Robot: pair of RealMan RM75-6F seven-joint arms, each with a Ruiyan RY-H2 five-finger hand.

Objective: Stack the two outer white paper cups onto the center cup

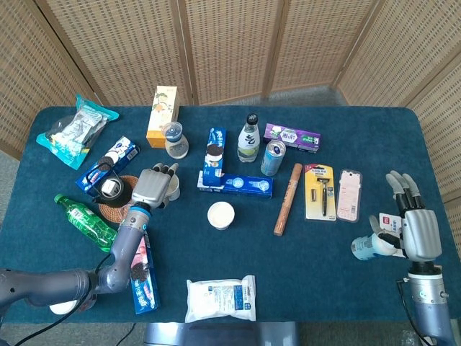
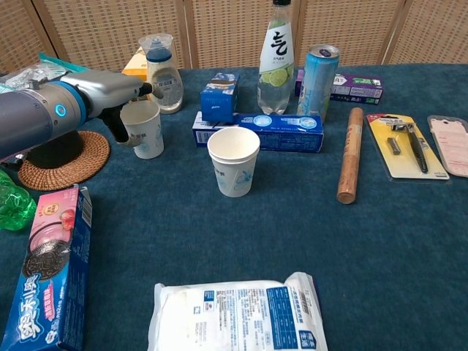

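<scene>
Two paper cups: middle cup (image 1: pixel 220 215), left cup (image 2: pixel 144 128)

Four bottles: green bottle (image 1: pixel 85 220) at the left edge, clear bottle (image 1: pixel 248 138) and small bottle (image 1: pixel 173 138) in the upper middle, light blue bottle at the right

One can (image 1: pixel 272 157)

Six boxes: orange box (image 1: pixel 162 112), purple box (image 1: pixel 292 135), long blue box (image 1: pixel 236 185), upright blue box (image 1: pixel 213 155), and two flat cookie boxes, upper cookie box (image 1: pixel 108 164) and lower cookie box (image 1: pixel 142 277)

Two bags: snack bag (image 1: pixel 75 130) upper left, white bag (image 1: pixel 220 299) at the bottom

Two blister packs: razor pack (image 1: pixel 320 191), pink pack (image 1: pixel 349 193)

One wooden stick (image 1: pixel 288 198)

One woven coaster (image 2: pixel 62 164)
</scene>
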